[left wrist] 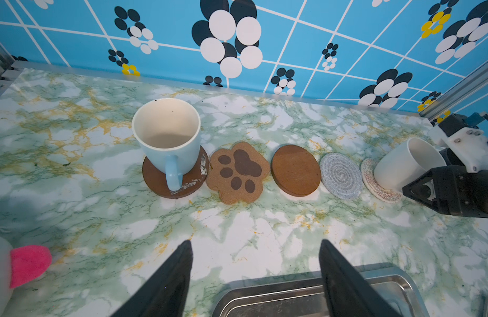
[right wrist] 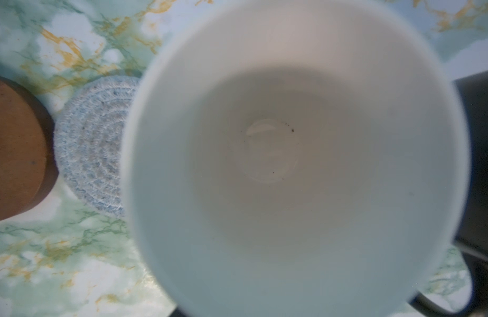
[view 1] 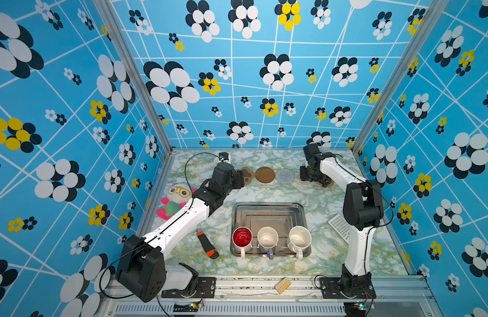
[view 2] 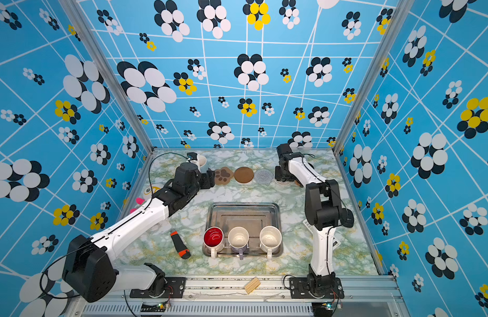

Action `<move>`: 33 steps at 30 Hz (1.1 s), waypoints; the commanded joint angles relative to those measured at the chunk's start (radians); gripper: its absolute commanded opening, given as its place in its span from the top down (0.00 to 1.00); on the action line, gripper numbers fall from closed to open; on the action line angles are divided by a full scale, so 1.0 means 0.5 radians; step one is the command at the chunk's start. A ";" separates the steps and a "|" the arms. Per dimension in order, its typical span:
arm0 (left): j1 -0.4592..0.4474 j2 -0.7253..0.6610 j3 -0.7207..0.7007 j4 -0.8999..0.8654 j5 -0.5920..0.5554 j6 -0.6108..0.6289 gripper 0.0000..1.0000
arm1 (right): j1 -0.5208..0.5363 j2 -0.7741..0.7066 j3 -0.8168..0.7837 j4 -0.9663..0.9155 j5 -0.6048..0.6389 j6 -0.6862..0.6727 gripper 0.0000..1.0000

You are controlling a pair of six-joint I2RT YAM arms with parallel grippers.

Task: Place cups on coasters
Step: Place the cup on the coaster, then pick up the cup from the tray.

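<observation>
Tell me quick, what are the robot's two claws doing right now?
Left gripper: open, holding nothing.
Right gripper: at the white mug, part open, but whether closing or opening cannot be told.

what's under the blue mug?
The blue mug stands on a dark brown disc coaster. Only the coaster's handle-side edge shows, scuffed white in spots. The part beneath the mug is hidden.

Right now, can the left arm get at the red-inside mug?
Likely yes. The left gripper is open and empty, and the red-inside mug stands upright at the tray corner on that arm's side, with nothing over it. The lavender mug close beside it leaves little room on that flank.
</observation>
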State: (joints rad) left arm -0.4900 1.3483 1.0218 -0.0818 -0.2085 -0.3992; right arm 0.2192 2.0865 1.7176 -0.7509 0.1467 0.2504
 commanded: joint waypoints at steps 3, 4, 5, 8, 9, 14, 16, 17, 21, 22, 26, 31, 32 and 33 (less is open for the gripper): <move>0.023 -0.095 -0.042 0.006 0.008 -0.009 0.26 | -0.012 -0.186 -0.051 -0.008 -0.032 0.067 0.49; 0.025 -0.101 -0.046 0.007 0.006 -0.006 0.26 | -0.012 -0.223 -0.078 0.001 -0.036 0.084 0.46; 0.026 -0.104 -0.048 0.007 0.006 -0.008 0.26 | -0.009 -0.260 -0.102 0.012 -0.041 0.096 0.45; 0.027 -0.110 -0.055 0.013 0.012 -0.014 0.26 | 0.000 -0.398 -0.213 0.073 -0.062 0.142 0.39; 0.026 -0.110 -0.056 0.015 0.015 -0.014 0.26 | 0.006 -0.439 -0.265 0.089 -0.068 0.153 0.37; 0.026 -0.119 -0.061 0.019 0.036 -0.028 0.26 | 0.057 -0.665 -0.440 0.142 -0.021 0.210 0.33; 0.026 -0.127 -0.069 0.028 0.046 -0.035 0.26 | 0.084 -0.748 -0.493 0.143 0.012 0.226 0.32; 0.026 -0.132 -0.074 0.034 0.052 -0.037 0.26 | 0.098 -0.789 -0.515 0.140 0.037 0.232 0.32; 0.026 -0.144 -0.084 0.044 0.061 -0.042 0.26 | 0.162 -0.977 -0.621 0.143 0.138 0.279 0.30; 0.026 -0.147 -0.084 0.044 0.061 -0.042 0.26 | 0.181 -1.031 -0.652 0.148 0.160 0.295 0.30; 0.026 -0.147 -0.084 0.038 0.064 -0.050 0.26 | 0.276 -1.220 -0.737 0.186 0.236 0.365 0.29; 0.023 -0.150 -0.080 0.047 0.105 -0.089 0.26 | 0.416 -1.390 -0.792 0.267 0.290 0.443 0.28; 0.020 -0.150 -0.080 0.050 0.120 -0.099 0.26 | 0.445 -1.420 -0.802 0.291 0.302 0.452 0.28; 0.020 -0.150 -0.077 0.053 0.133 -0.109 0.26 | 0.466 -1.445 -0.808 0.310 0.302 0.460 0.28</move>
State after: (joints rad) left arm -0.4843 1.2938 0.9958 -0.0738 -0.1707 -0.4297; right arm 0.4271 1.4006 1.3338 -0.6369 0.2581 0.4412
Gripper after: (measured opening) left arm 0.740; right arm 0.718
